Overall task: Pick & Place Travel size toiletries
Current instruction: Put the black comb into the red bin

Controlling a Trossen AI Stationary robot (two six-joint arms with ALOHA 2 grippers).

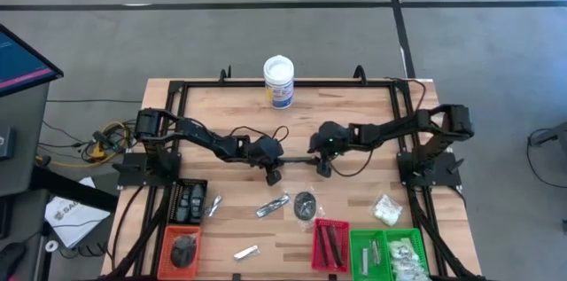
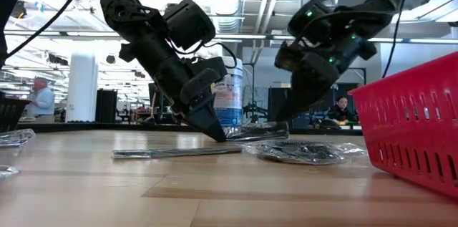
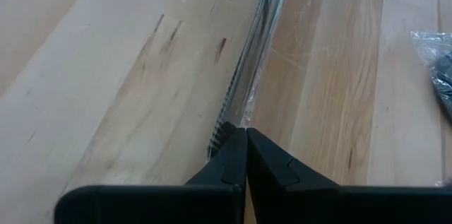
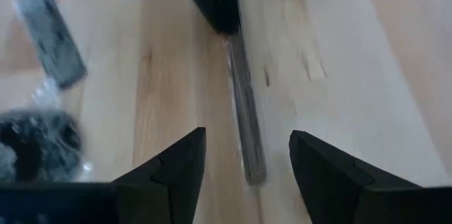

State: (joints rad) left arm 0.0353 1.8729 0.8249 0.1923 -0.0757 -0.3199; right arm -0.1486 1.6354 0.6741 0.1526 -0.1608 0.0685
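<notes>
**Slim black stick pinched at mid-table by the left claw**

The left gripper (image 3: pixel 245 139) is seen clenched, its two fingers pressed together on one end of a slim black stick in a clear wrapper (image 3: pixel 251 54). That stick (image 1: pixel 297 161) lies flat at the centre of the table, in front of the white tub with the blue label (image 1: pixel 278 81). The right gripper (image 4: pixel 247 155) is held part open above the stick's other end (image 4: pixel 245 121), with neither finger touching it.

In the low view the left gripper (image 2: pixel 215 128) is shown tipped down to the wood, with the stick (image 2: pixel 179 152) stretched along the surface; the right gripper (image 2: pixel 297 109) hangs beside it over a dark round disc in a clear packet (image 2: pixel 300 152). Only the high view gives the wider layout: nearer the front edge than the tub are found a silvery sachet (image 1: pixel 272 205), the disc (image 1: pixel 305 203), a clear packet with white contents (image 1: pixel 386 210), and the orange tray (image 1: pixel 183 247), red tray (image 1: pixel 330 244) and green tray (image 1: pixel 388 253). The left wrist view shows most closely the fingers closed on the wrapper.

The surface is a pale wooden table (image 1: pixel 230 113). Behind it, in the low view, a hall with ceiling ducts is seen, and a person (image 2: pixel 39 99) is visible far off.
</notes>
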